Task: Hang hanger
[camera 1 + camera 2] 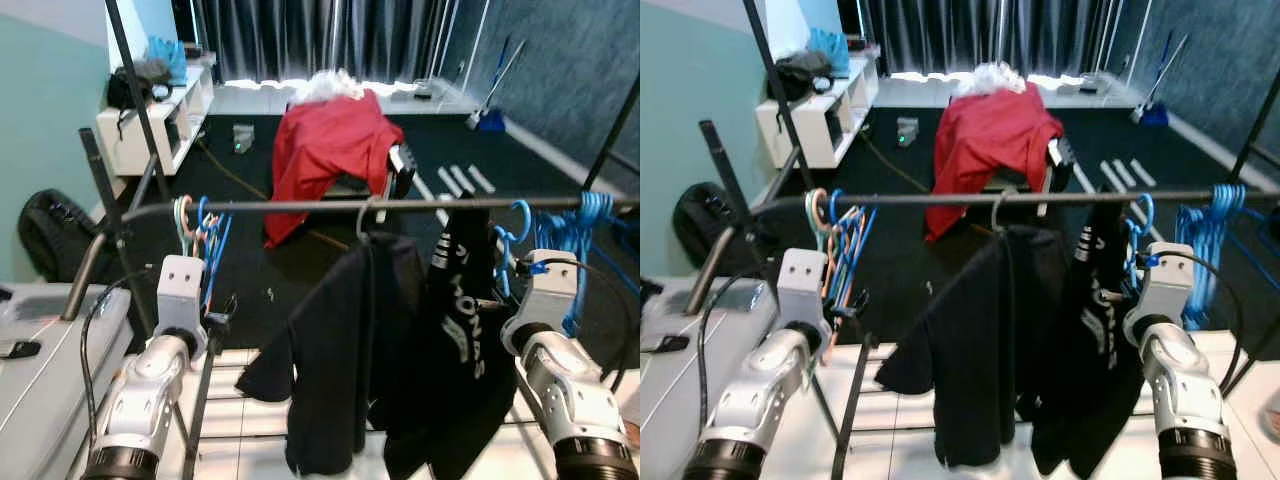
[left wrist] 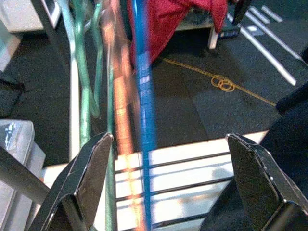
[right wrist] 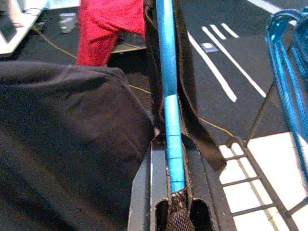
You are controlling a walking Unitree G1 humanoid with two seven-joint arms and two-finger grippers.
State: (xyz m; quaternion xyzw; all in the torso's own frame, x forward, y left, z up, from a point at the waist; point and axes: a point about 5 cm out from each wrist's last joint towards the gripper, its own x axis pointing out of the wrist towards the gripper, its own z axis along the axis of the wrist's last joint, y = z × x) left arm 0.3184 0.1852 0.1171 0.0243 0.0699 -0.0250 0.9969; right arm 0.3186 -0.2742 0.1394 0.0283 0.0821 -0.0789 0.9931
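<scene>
Dark-floored room, clothes rail across mid-frame, right gripper clamped on blue hanger with black shirt, left gripper spread wide beside empty hangers at left.

you see a black shirt hanging mid-rail, with a printed black garment just beside it. empty coloured hangers bunch near the rail's left end, blue hangers near its right.

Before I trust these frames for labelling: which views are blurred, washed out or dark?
Left wrist view: the hangers close to the lens are smeared into streaks, the open left pincer is sharper. Right wrist view: fairly sharp on the blue hanger clamped in the right pincer. Eye views: soft, with glare under the curtains.
</scene>
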